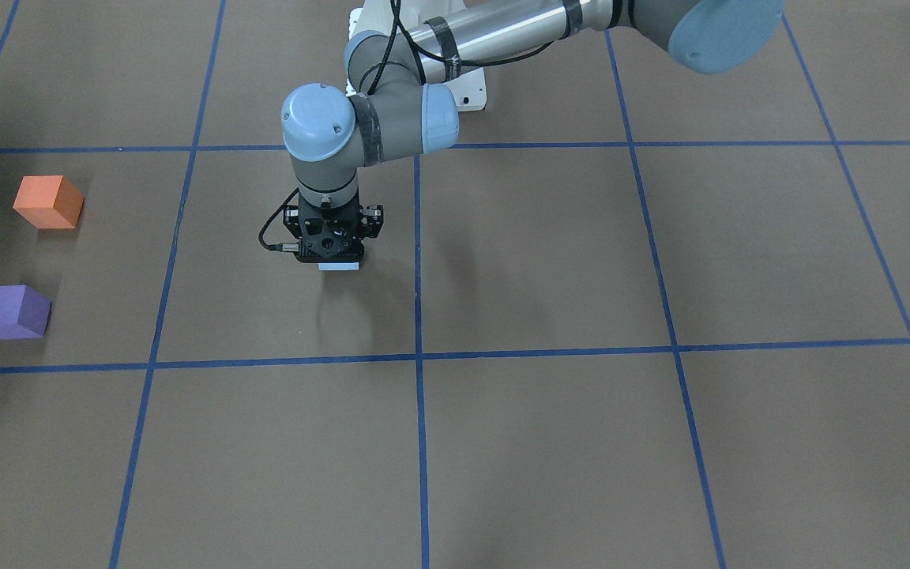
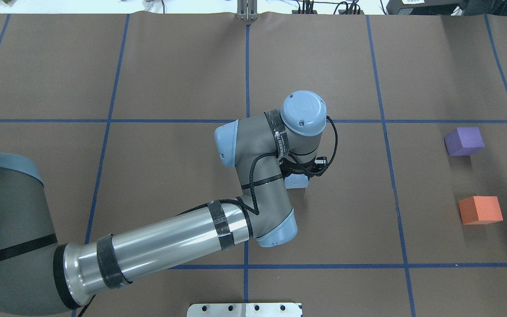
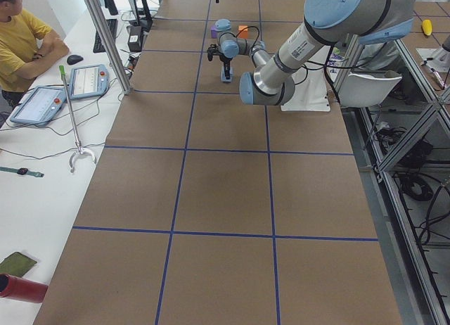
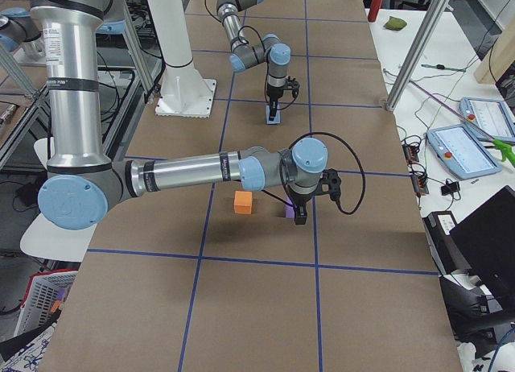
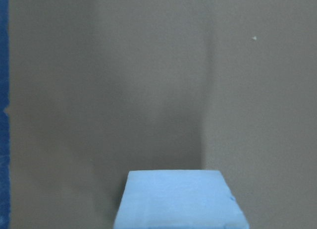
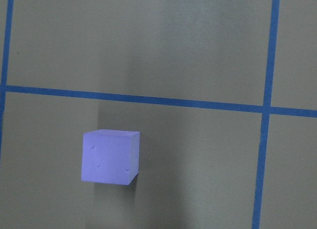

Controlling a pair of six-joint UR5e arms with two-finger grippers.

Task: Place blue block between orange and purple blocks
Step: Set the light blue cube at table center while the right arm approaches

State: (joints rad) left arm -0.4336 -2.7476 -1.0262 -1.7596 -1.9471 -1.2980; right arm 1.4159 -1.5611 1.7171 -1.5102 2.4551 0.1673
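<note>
The light blue block sits right under my left gripper near the table's middle, and fills the bottom of the left wrist view. I cannot tell whether the gripper is open or shut on it, as its body hides the fingers. I cannot tell whether the block touches the table. The orange block and the purple block stand apart on my right side, with a gap between them. My right gripper shows only in the exterior right view, above the purple block. I cannot tell whether it is open or shut.
Blue tape lines divide the brown table into squares. The white base plate is at the near edge. An operator sits at a side desk with tablets.
</note>
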